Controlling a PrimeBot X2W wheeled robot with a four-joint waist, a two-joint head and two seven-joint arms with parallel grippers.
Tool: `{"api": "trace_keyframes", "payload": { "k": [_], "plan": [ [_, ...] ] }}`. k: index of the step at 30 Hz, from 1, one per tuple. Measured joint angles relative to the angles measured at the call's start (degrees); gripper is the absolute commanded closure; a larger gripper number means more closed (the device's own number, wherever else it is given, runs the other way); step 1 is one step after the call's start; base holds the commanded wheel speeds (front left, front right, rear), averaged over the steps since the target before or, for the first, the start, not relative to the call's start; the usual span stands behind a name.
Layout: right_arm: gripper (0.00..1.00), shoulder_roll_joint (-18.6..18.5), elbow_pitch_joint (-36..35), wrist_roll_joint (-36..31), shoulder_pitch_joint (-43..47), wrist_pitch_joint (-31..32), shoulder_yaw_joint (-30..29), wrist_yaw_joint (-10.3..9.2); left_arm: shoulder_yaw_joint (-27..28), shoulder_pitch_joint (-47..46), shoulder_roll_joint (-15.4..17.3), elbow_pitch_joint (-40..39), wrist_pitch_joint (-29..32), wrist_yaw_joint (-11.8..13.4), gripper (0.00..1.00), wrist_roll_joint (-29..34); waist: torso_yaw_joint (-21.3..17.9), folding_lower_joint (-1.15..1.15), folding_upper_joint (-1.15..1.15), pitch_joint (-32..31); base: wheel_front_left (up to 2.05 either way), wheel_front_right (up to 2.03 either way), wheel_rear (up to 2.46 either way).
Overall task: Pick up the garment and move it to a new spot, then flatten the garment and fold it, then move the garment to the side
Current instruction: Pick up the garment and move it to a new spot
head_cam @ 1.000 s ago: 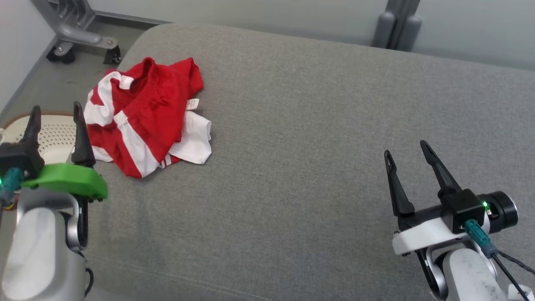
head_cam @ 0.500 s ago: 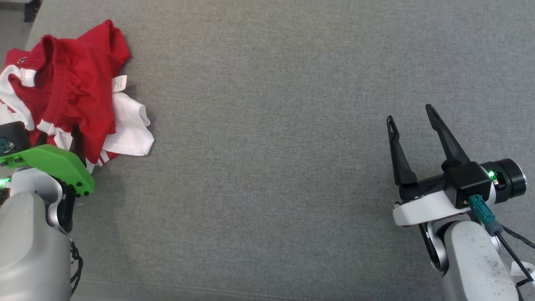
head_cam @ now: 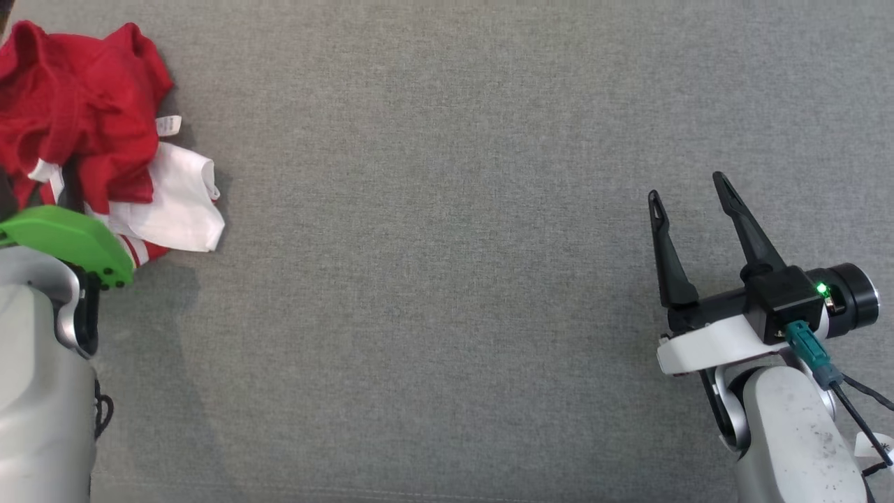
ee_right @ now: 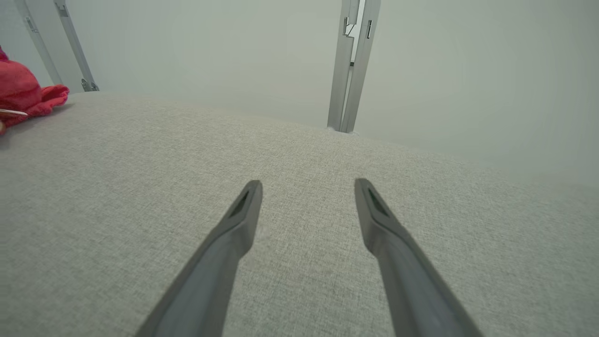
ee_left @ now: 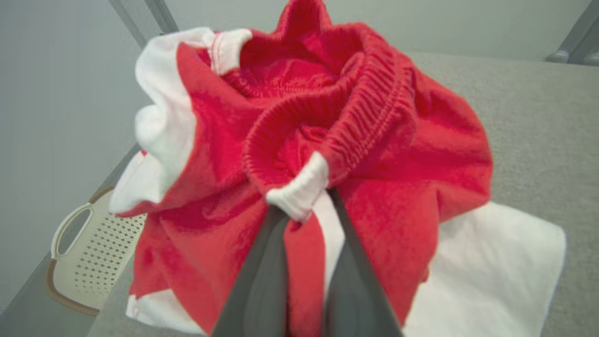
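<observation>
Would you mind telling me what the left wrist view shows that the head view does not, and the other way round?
Left wrist view: the left gripper pinching a fold of the garment by a white cuff, the ribbed waistband, and a perforated basket beyond the cushion edge.
Head view: the right gripper, open, over bare cushion well away from the garment.
Both: the crumpled red and white garment on the grey cushion.

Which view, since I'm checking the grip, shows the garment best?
Left wrist view: the garment is close up, waistband clear, with the left pincer closed on a fold. The head view cuts the garment off at the left edge; the right wrist view catches a red corner far left.
</observation>
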Motion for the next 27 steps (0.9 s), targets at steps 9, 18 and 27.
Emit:
{"api": "trace_keyframes", "payload": {
  "k": [9, 18, 27],
  "plan": [
    [0.0, 0.0, 1.3, 3.1, 2.3, 0.0, 0.2, 0.0, -4.3, -3.6, 3.6, -12.3, 0.1, 0.3, 1.0, 4.9, 0.8, 0.0, 0.0, -6.2, 0.0, 0.0, 0.0],
    [0.0, 0.0, 2.0, 5.5, 4.2, 0.0, -0.9, 0.0, -12.0, -5.9, 3.0, -24.3, 7.2, -1.6, 1.0, 7.2, -2.3, 0.0, 0.0, -11.7, 0.0, 0.0, 0.0],
    [0.0, 0.0, 2.5, 7.0, 5.8, 0.0, -1.6, 0.0, -24.4, -4.2, -2.5, -25.0, 10.9, -2.7, 1.0, 7.6, -10.6, 0.0, 0.0, -13.1, 0.0, 0.0, 0.0]
  ]
}}
